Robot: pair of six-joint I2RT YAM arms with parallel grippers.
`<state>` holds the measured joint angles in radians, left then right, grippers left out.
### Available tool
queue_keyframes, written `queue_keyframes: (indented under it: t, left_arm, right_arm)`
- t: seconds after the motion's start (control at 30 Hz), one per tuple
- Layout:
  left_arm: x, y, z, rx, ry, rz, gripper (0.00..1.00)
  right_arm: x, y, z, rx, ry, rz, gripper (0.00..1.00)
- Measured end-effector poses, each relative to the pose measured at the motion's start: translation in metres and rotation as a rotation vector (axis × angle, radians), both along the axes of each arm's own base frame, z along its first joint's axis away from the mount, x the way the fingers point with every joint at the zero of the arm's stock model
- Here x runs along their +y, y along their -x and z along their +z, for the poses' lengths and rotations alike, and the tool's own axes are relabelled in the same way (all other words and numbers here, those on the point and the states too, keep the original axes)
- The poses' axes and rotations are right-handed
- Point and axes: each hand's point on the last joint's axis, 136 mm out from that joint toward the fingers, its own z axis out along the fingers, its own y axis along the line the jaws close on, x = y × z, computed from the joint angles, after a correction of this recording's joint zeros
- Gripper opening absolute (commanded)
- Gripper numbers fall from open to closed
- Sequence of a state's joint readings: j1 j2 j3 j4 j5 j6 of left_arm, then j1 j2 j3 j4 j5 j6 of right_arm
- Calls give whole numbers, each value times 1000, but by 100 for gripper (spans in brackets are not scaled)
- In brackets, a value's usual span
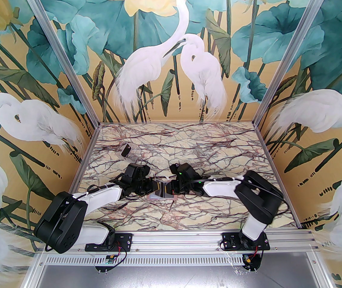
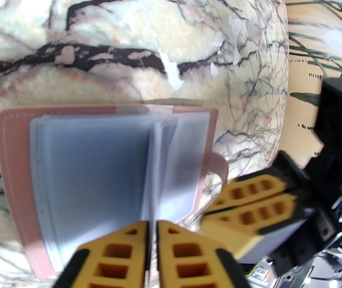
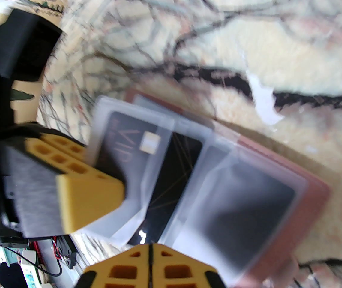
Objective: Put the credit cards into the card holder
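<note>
The left gripper [image 2: 152, 223] sat at the bottom middle of the left wrist view. Its two yellow fingers were almost together. A thin clear sleeve [image 2: 171, 166] ran down into the small gap between them, so it was clamped on that sleeve.

The right gripper [image 3: 151, 246] sat at the bottom middle of the right wrist view. Its fingers were pressed together, with only a thin line between them. Its tips were just beside the near end of a black card [image 3: 175, 175]. The pictures did not show whether they pinched the card or only touched it.

The black card had a small gold chip and gold letters. It lay in the middle of the frame, partly under the foggy sleeves. To its right, a dark shape inside another sleeve looked like a second card.

The card holder [image 2: 12, 148] lay open and flat on the marble table [image 1: 219, 148], pink cover down. In the top view it was in the lower middle, under both grippers. A small clear box [image 1: 127, 150] stood well apart, toward the upper left of the table.

The card would likely be light, stiff and slippery. It would be best to hold it by its short end, away from the sleeve mouth. The sleeves looked soft and floppy, so one edge needed holding up. The holder looked light too and could slide when pushed.
</note>
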<state>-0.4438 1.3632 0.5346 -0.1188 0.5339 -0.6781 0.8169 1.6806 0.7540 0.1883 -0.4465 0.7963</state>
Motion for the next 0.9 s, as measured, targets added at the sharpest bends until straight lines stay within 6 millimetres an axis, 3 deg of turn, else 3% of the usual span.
queue_keyframes:
  t: [0.23,0.4,0.6,0.73,0.9]
  left_arm:
    - [-20,2,17,-34,-1,-72,37]
    - [-38,6,23,-47,7,-128,38]
    - [-52,13,12,-18,-8,-171,37]
    - [-54,16,1,4,-27,-179,37]
    - [-51,11,2,-19,-48,-162,37]
  right_arm:
    - [-31,-14,3,-35,-9,-109,16]
    - [-52,-19,3,-43,-16,-182,17]
    - [-66,-22,14,-85,-43,-239,17]
    - [-72,-23,19,-105,-51,-265,17]
    - [-72,-24,20,-112,-52,-270,19]
